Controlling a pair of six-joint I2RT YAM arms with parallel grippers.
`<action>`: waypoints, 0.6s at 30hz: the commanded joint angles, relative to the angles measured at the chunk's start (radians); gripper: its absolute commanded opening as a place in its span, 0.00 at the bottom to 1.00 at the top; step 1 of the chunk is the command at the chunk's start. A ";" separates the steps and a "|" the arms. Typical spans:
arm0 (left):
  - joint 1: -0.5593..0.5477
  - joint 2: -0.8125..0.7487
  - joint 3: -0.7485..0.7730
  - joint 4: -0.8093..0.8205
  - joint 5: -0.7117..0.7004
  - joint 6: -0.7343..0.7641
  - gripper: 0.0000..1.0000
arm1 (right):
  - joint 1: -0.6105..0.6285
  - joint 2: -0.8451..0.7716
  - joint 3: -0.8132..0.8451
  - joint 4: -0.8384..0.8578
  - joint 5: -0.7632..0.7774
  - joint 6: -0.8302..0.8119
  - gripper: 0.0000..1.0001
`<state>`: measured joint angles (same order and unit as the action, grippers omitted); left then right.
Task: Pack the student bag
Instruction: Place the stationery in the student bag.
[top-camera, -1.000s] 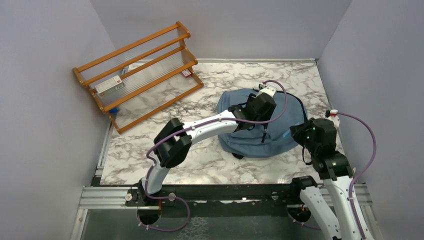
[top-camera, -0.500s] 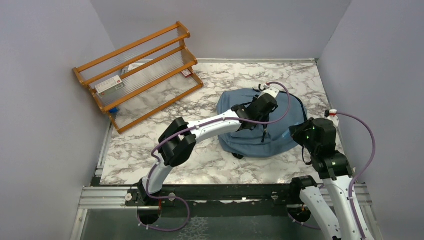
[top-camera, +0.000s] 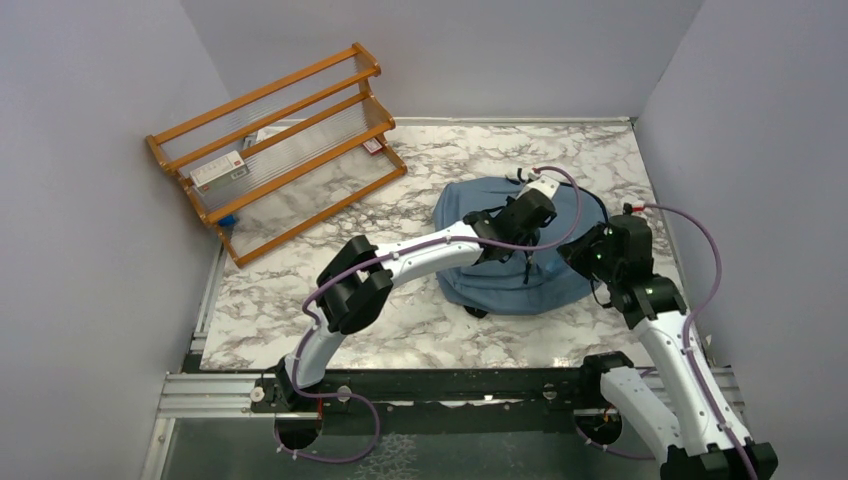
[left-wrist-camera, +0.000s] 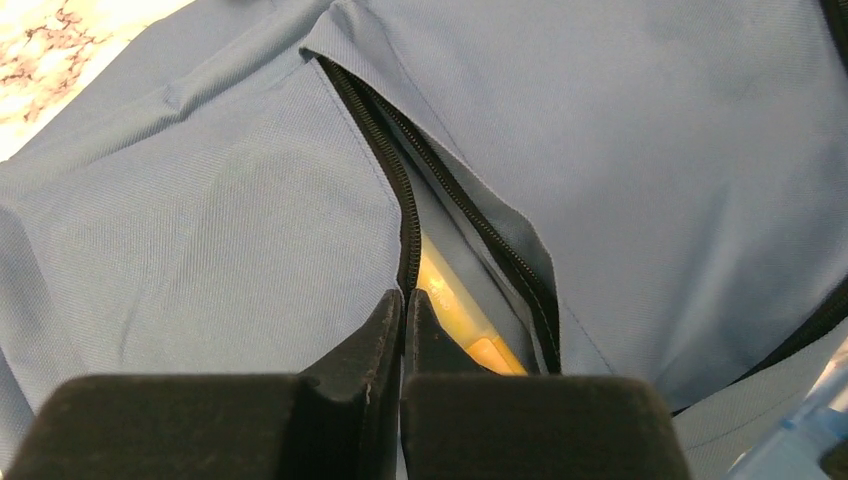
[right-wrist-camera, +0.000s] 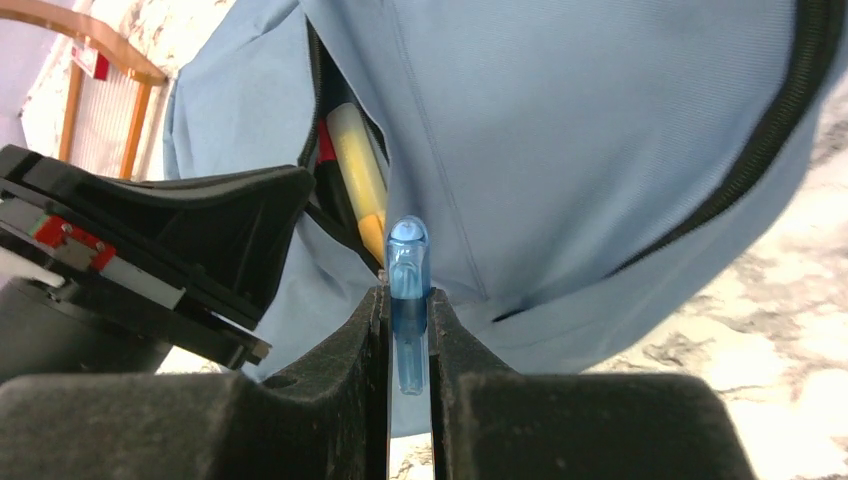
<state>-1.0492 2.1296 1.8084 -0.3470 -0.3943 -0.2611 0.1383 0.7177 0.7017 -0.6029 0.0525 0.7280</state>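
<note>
The student bag (top-camera: 500, 285) lies flat on the marble table, dusty blue, with its black zipper (left-wrist-camera: 400, 190) partly open. Through the slit a yellow item (left-wrist-camera: 452, 298) shows inside. My left gripper (left-wrist-camera: 403, 298) is over the bag's middle with its jaws pressed together on the left zipper edge. My right gripper (right-wrist-camera: 408, 296) hovers at the bag's right side, shut on a translucent blue pen (right-wrist-camera: 407, 262) whose tip points toward the opening. In the top view the left gripper (top-camera: 527, 236) and right gripper (top-camera: 578, 250) stand close together.
A wooden tiered rack (top-camera: 280, 140) leans at the back left, with a small white box (top-camera: 217, 170) on one shelf. Grey walls close in the table on three sides. The left arm's wrist (right-wrist-camera: 150, 260) sits just left of the pen.
My left gripper has closed on the bag's zipper edge. My right arm has swung left and forward, bringing the blue pen over the bag's right side.
</note>
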 joint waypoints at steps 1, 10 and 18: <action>0.003 -0.070 -0.046 -0.014 -0.050 -0.015 0.00 | 0.004 0.060 -0.006 0.181 -0.103 -0.044 0.01; 0.003 -0.120 -0.105 0.013 -0.037 -0.084 0.00 | 0.003 0.231 -0.026 0.404 -0.225 -0.071 0.01; 0.003 -0.147 -0.133 0.037 -0.024 -0.116 0.00 | 0.003 0.350 -0.013 0.473 -0.287 -0.104 0.01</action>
<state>-1.0492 2.0464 1.6947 -0.3149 -0.3996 -0.3504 0.1383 1.0229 0.6838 -0.2104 -0.1696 0.6552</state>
